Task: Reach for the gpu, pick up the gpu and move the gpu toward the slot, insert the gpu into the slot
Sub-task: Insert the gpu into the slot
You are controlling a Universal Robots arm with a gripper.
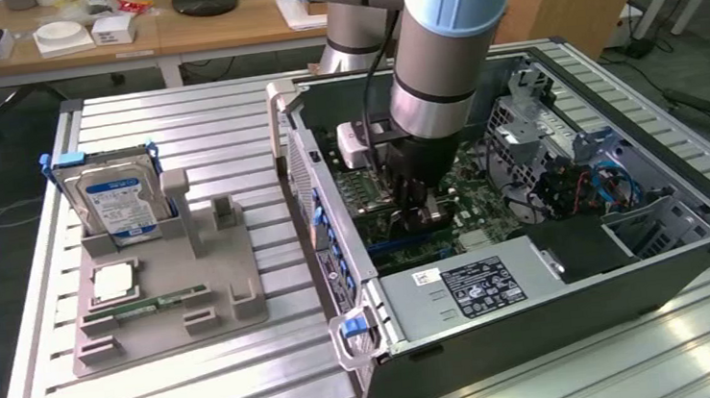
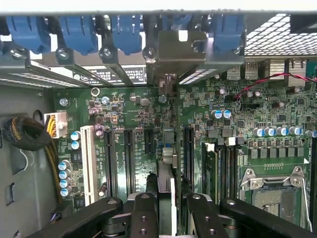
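Note:
In the exterior view my gripper (image 1: 414, 215) reaches down into the open computer case (image 1: 669, 258), just above the motherboard (image 1: 471, 198). The wrist view has the gpu (image 2: 167, 163) edge-on, a thin card running away between my two fingers (image 2: 143, 208). The jaws are shut on it. Its silver end bracket (image 2: 174, 52) stands at the case's rear wall among the blue latches (image 2: 126, 32). The card stands upright over the motherboard (image 2: 124, 109), between two black expansion slots (image 2: 188, 151). The slot under it is hidden by the card, and I cannot tell how deep the card sits.
Long slots (image 2: 110, 163) and a white one (image 2: 89, 163) lie beside the card; the processor socket (image 2: 275, 193) and memory sticks (image 2: 210, 168) are on the other side. A cable bundle (image 2: 25, 134) is close by. Outside the case, a grey holder (image 1: 169, 283) carries a hard drive (image 1: 117, 196).

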